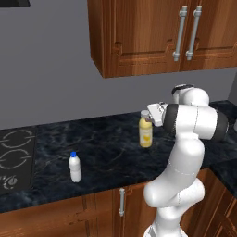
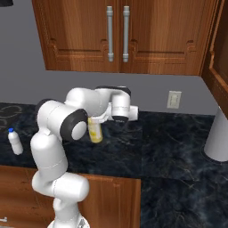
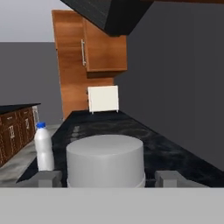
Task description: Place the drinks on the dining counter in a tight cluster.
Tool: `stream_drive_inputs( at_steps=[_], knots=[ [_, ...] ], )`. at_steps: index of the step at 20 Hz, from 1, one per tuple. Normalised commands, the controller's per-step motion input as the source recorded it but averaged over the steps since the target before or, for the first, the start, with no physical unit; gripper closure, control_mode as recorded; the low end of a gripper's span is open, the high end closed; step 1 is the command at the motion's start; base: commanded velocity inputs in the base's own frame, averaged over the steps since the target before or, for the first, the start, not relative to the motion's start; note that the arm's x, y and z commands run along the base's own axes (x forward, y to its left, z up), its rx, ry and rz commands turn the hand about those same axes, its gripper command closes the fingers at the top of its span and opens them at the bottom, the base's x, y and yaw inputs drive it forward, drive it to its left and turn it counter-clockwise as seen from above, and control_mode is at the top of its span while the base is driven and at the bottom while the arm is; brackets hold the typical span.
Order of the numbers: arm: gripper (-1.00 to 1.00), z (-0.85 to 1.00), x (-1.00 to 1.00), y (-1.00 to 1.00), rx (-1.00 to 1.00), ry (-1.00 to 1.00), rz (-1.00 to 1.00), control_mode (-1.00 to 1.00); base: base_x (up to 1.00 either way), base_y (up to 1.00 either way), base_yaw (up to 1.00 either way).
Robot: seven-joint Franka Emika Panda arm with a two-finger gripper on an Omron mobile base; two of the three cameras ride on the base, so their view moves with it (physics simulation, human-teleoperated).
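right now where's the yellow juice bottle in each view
Left base view: yellow juice bottle right of centre on the black counter, at the hand.
Right base view: left of centre, partly behind the arm.
Hand view: its whitish cap low centre.
Shared landmark: small white blue-capped bottle.

Whitish cap of a bottle, large and close, between two grey fingertips; contact cannot be told. Small white blue-capped bottle upright at left on black marble-veined counter. Brown cabinet beyond; pale panel, possibly an appliance.
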Motion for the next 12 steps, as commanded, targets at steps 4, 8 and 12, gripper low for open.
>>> stream_drive_inputs(
  at_steps=[4,8,12],
  knots=[
    [1.0,0.02,0.0,0.02,0.0,0.0,0.01,-1.0,0.0,0.0,0.0],
    [1.0,0.25,-0.14,0.02,0.0,0.0,0.01,-1.0,0.0,0.0,0.0],
    [1.0,0.5,-0.47,0.01,0.1,0.01,0.06,-1.0,0.0,0.0,0.0]
  ],
)
